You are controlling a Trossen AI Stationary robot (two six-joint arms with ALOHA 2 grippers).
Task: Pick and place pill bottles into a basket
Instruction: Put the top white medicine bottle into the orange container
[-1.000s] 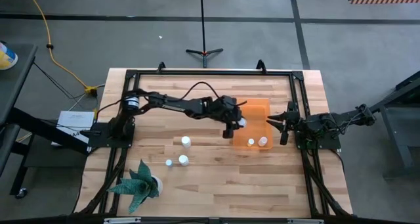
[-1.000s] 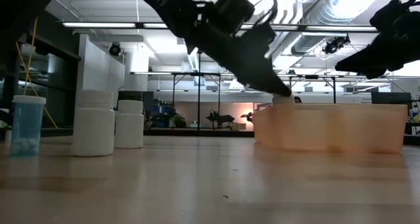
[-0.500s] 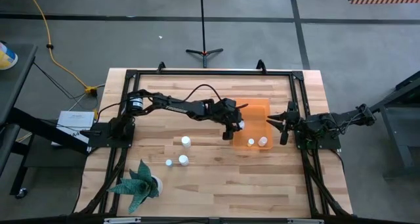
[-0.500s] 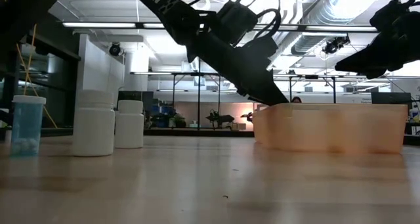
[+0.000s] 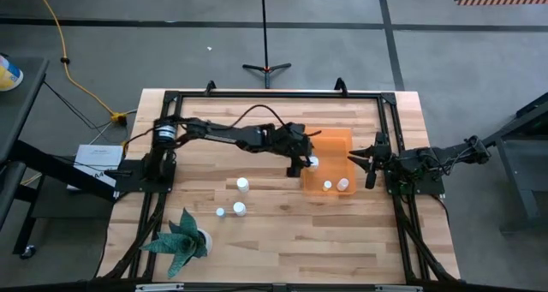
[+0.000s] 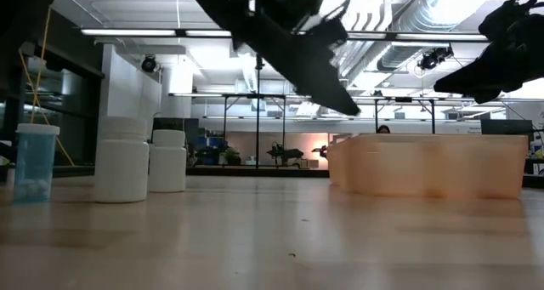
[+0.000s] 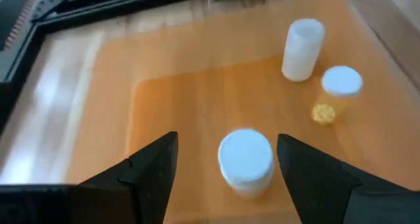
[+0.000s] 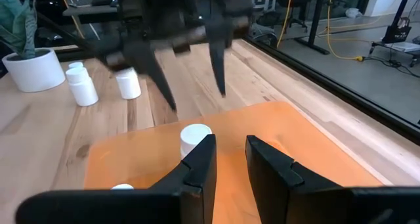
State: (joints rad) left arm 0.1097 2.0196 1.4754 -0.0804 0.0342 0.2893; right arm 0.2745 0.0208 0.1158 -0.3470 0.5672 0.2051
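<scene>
The orange bin stands right of the table's middle with three white-capped pill bottles upright in it: one near its left wall and two at its near end. My left gripper is open and empty above the bin's left wall. In the left wrist view its fingers stand either side of the nearest bottle, above it and apart from it. Three more bottles stand on the table to the left. My right gripper waits at the bin's right side, its fingers a little apart and empty.
A potted plant stands at the table's near left corner. A black frame runs around the table top. Bare wood lies between the loose bottles and the bin.
My left gripper went down into the bin with a bottle at its fingertips, then rose and drew slightly toward the table's left edge. The bottle stays standing in the bin, no longer held.
</scene>
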